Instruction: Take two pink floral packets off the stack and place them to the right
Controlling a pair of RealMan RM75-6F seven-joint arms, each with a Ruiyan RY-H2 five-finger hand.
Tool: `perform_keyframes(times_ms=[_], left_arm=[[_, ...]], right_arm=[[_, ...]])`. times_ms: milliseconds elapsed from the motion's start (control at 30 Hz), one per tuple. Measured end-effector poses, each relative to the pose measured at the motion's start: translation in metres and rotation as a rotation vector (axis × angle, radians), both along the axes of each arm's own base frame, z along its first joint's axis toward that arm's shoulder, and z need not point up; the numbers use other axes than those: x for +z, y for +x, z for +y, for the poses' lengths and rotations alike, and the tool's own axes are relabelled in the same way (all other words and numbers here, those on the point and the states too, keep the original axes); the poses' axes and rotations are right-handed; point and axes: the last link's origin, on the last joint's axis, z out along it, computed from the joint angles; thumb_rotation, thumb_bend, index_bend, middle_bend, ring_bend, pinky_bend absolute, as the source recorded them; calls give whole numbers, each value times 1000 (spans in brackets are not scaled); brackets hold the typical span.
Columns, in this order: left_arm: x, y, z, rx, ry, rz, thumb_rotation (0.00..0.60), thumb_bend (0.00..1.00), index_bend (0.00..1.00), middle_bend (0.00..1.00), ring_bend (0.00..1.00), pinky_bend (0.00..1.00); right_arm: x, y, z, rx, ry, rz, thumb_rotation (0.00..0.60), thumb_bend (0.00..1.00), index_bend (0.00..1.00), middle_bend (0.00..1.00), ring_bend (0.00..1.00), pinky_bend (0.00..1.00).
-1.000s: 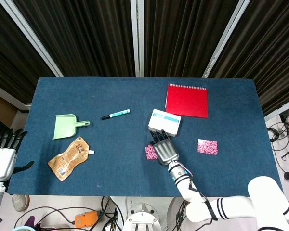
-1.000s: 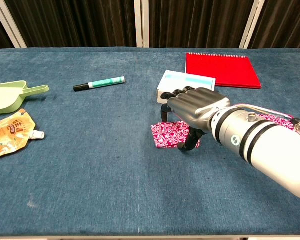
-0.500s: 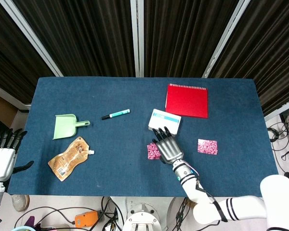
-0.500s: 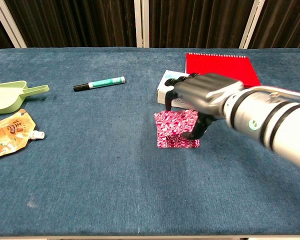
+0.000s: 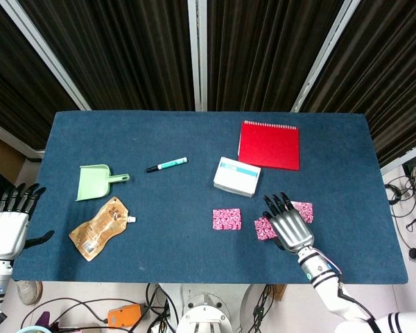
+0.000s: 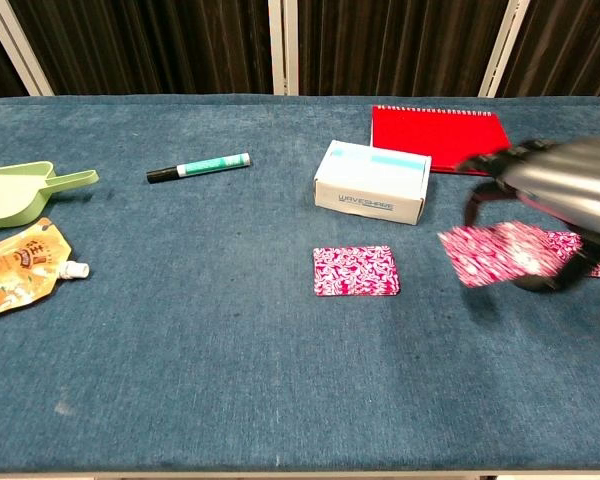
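- The right hand (image 5: pixel 288 225) is above the counter's (image 5: pixel 173 236) front right part, holding 1 pink packet (image 6: pixel 492 253) in its fingers; in the chest view the packet hangs tilted just over the cloth, motion-blurred.
- A 2nd packet (image 5: pixel 304 210) lies flat on the counter just right of that hand, partly hidden by it, near the right edge.
- A 3rd packet (image 5: pixel 227 218), the stack's remainder, lies flat a little to the front and right of the counter's middle; I cannot tell whether it is 1 packet or more.
- A white box (image 5: pixel 236 176) sits just behind the 3rd packet, apart from it.
- A red notebook (image 5: pixel 268 144) lies behind the box toward the back right corner, nearly touching it.
- A green marker (image 5: pixel 166 164) lies near the counter's middle, left of the box.
- A green scoop (image 5: pixel 94 182) lies toward the left edge, with a brown pouch (image 5: pixel 100 227) in front of it, near the front left corner.
- The left hand (image 5: pixel 10 220) is off the counter beyond its left edge, fingers spread, holding nothing.
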Motion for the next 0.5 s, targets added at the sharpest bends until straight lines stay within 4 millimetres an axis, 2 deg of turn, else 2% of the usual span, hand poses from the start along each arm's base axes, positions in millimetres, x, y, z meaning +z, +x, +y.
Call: perform_keyframes(times_ms=[233, 367, 500], left_arm=[[-3, 5, 0, -8, -6, 1, 600, 39, 114, 80, 0, 0], [-4, 7, -1, -10, -8, 2, 600, 39, 114, 80, 0, 0], [-3, 7, -2, -10, -2, 3, 600, 39, 114, 80, 0, 0]], right_arm=[[3, -45, 25, -19, 22, 36, 600, 607, 510, 44, 0, 0], [-4, -59, 33, -26, 45, 46, 600, 602, 435, 45, 0, 0], [-10, -65, 39, -24, 61, 54, 600, 533, 321, 47, 0, 0]])
